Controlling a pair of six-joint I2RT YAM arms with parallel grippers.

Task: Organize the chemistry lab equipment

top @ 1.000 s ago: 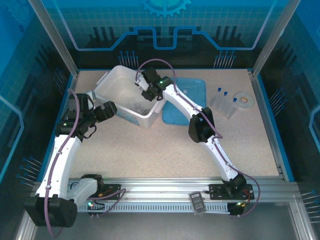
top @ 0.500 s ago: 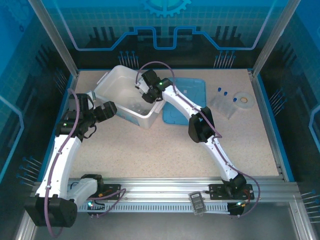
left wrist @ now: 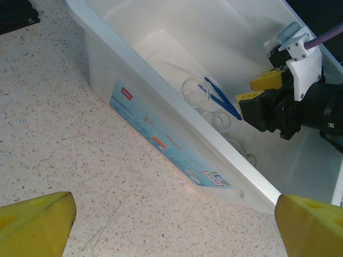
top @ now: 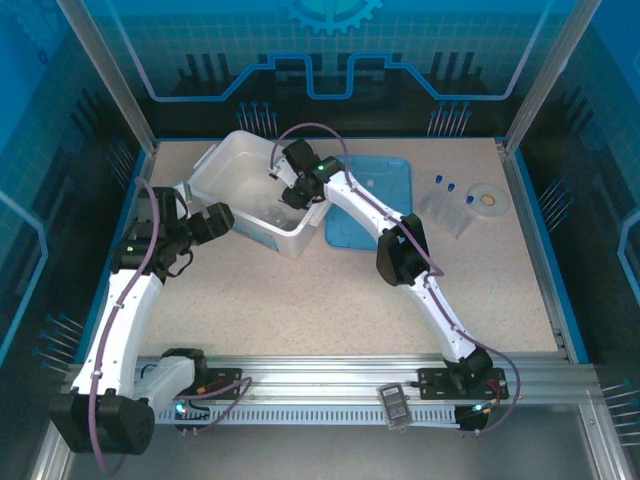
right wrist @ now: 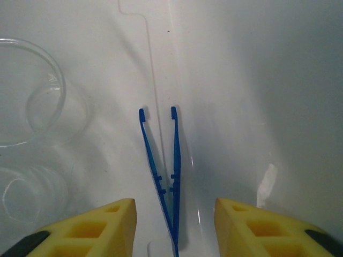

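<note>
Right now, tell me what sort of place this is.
Probably a robot test cell staged as a lab bench: aluminium frame with blue panels, a white bin holding blue tweezers and glass beakers.

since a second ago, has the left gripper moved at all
No. The left gripper sits at the same spot beside the near-left wall of the white bin, with the same gap to the bin's near corner.
</note>
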